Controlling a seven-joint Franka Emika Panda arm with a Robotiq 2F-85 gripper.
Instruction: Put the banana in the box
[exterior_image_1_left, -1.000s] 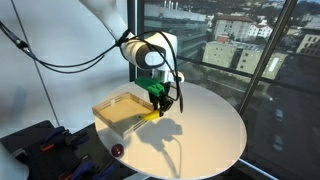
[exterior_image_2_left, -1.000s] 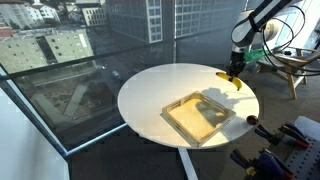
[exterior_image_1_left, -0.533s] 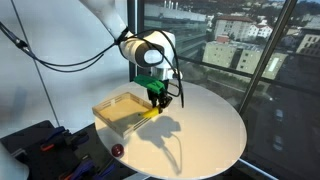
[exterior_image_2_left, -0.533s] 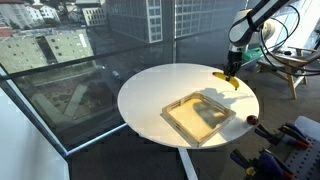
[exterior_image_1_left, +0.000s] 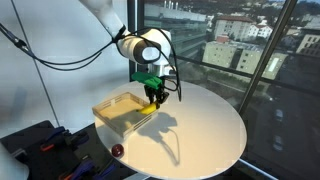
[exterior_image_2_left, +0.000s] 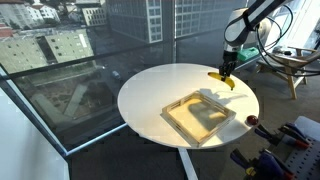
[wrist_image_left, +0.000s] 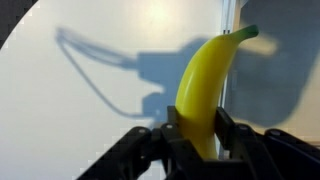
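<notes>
My gripper (exterior_image_1_left: 154, 96) is shut on the yellow banana (wrist_image_left: 205, 85) and holds it in the air above the round white table (exterior_image_1_left: 205, 135). In one exterior view the banana (exterior_image_1_left: 149, 106) hangs from the fingers near the box's edge; it also shows in the other exterior view (exterior_image_2_left: 224, 80). The box (exterior_image_1_left: 122, 112) is a shallow pale beige tray lying on the table, also seen in an exterior view (exterior_image_2_left: 199, 116). In the wrist view the banana points up past a light edge (wrist_image_left: 226, 20), with its shadow on the surface below.
A small dark red round object (exterior_image_1_left: 117, 151) lies near the table's edge, also visible in an exterior view (exterior_image_2_left: 251, 120). Large windows surround the table. Dark equipment (exterior_image_1_left: 40, 145) stands beside the table, and cables hang from the arm.
My gripper has lifted the banana a little higher and moved it slightly toward the box. The box has not moved.
</notes>
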